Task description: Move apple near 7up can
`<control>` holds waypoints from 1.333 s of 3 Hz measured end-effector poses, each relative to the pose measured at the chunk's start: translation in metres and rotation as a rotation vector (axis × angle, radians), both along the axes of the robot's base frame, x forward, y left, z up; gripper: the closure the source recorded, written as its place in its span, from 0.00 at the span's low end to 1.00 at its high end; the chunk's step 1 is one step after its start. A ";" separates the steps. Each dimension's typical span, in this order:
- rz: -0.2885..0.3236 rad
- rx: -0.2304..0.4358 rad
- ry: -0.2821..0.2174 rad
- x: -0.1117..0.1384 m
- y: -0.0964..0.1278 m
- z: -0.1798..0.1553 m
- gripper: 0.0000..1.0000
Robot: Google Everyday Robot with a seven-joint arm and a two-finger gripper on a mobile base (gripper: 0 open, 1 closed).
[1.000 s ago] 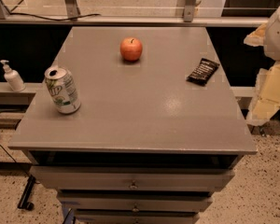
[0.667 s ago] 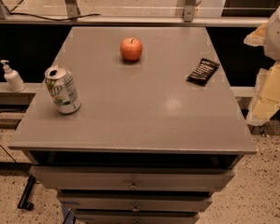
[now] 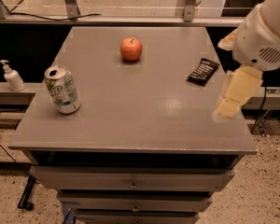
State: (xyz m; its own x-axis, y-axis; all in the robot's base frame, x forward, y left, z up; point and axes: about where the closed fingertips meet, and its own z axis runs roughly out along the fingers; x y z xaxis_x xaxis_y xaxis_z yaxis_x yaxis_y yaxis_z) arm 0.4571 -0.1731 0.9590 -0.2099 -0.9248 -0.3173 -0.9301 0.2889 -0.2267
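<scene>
The red-orange apple [image 3: 131, 49] sits on the grey table top [image 3: 130, 106] at the back, near the middle. The white and green 7up can [image 3: 62, 89] stands upright near the table's left edge, well apart from the apple and closer to the front. My gripper [image 3: 227, 107] hangs from the white arm [image 3: 263, 36] over the table's right side, above the surface, far to the right of both the apple and the can. It holds nothing that I can see.
A black snack packet [image 3: 203, 71] lies on the table's right side, just left of my arm. A white pump bottle [image 3: 12, 77] stands on a ledge left of the table. Drawers [image 3: 133, 185] run below the front edge.
My arm and gripper have moved left, from beyond the table's right edge to over its right side. The apple, can and packet have not moved.
</scene>
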 end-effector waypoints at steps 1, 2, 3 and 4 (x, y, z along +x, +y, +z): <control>0.017 0.132 -0.033 0.034 0.052 -0.014 0.00; 0.019 0.233 -0.078 0.072 0.088 -0.021 0.00; -0.008 0.307 -0.131 0.110 0.104 -0.014 0.00; -0.008 0.310 -0.131 0.110 0.104 -0.014 0.00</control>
